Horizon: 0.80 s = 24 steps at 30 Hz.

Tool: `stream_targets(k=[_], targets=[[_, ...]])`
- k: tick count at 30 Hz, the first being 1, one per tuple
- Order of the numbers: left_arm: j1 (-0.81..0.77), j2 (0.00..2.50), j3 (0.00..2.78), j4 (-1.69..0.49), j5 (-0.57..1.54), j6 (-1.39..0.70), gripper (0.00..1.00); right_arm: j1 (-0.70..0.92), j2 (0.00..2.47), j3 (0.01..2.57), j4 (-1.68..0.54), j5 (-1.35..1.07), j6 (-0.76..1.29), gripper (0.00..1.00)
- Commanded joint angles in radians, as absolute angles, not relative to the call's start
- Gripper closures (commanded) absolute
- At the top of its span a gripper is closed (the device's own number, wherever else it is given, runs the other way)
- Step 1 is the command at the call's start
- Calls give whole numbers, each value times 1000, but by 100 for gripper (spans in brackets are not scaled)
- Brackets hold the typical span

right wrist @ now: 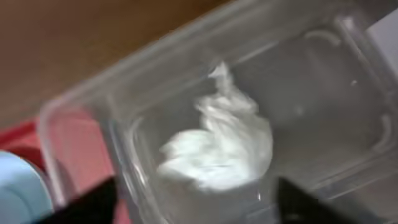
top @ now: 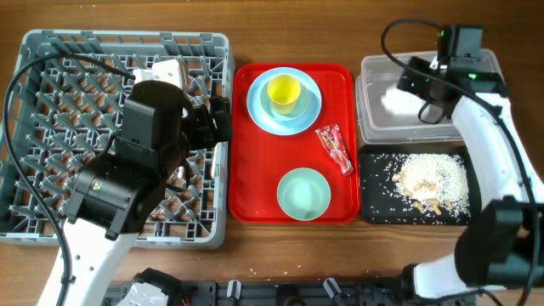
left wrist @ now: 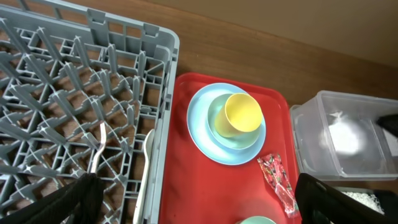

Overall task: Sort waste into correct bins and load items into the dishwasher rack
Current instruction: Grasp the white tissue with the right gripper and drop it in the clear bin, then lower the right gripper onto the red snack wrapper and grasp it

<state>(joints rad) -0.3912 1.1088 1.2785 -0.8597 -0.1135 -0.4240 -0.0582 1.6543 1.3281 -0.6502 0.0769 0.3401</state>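
Nearest edge: mint-green bowl (top: pixel 303 193) upright at the front of the flat red tray (top: pixel 255 170). Stiff, smooth plastic, likely light; take it by the rim, one finger inside.

Beside it, right: black tray (top: pixel 374 204) holding the rice crumbs (top: pixel 433 183), a few grains scattered loose within it.

Mid-table: red snack wrapper (top: pixel 334 149) lying flat near the red tray's right edge, apart from the bowl. Judged thin, slick, crinkly film with almost no weight. Pinch it across the middle or at a crimped end; a shallow grip may slip off.

Further back: yellow cup (top: pixel 283 92) upright on the light blue plate (top: pixel 259 110). Cup is rigid, rim pinch suits it. Plate sits flat, so only its edge offers hold, and the cup should come off first.

Left gripper (left wrist: pixel 199 193) hangs over the rack's right wall, fingers spread wide, holding nothing. In the dishwasher rack (top: pixel 119 38) lie a white fork (left wrist: pixel 96 146) and a second white utensil (left wrist: pixel 147 155), probably the spoon.

Far right: clear tub (top: pixel 370 93) with the crumpled napkin (right wrist: pixel 217 146) inside, soft and light. Right gripper (right wrist: pixel 196 199) above it, fingers parted, napkin let go.
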Motion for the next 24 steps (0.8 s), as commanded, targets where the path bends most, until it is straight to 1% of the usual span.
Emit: stream_targets(k=[1,2,3,4,5,6,8,9,12,14,18,24], targets=[[-387,1105,1285,-857,-109,-430,0,-67,1638,1345,-702,-15,266,0],[-387,1105,1285,-857,-109,-430,0,-65,1608,1368,-749,-88,273,0],[-387,1105,1285,-857,-109,-430,0,-51,1548,1405,-830,-247,253,0],[-387,1105,1285,-857,-109,-430,0,-32,1509,1418,-876,-296,232,0],[-387,1105,1285,-857,-109,-430,0,11,1451,1421,-938,-303,203,1],[-387,1105,1285,-857,-109,-430,0,68,1405,1420,-1014,-304,158,4],[-387,1105,1285,-857,-109,-430,0,193,1370,1411,-1132,-298,130,14],[-387,1105,1285,-857,-109,-430,0,239,1371,1400,-1154,-290,131,16],[-387,1105,1285,-857,-109,-430,0,388,1377,1285,-1121,-279,149,18],[-387,1105,1285,-857,-109,-430,0,428,1384,1193,-1049,-241,194,18],[-387,1105,1285,-857,-109,-430,0,438,1420,1034,-900,-240,194,18],[-387,1105,1285,-857,-109,-430,0,439,1433,1012,-852,-234,183,18]])
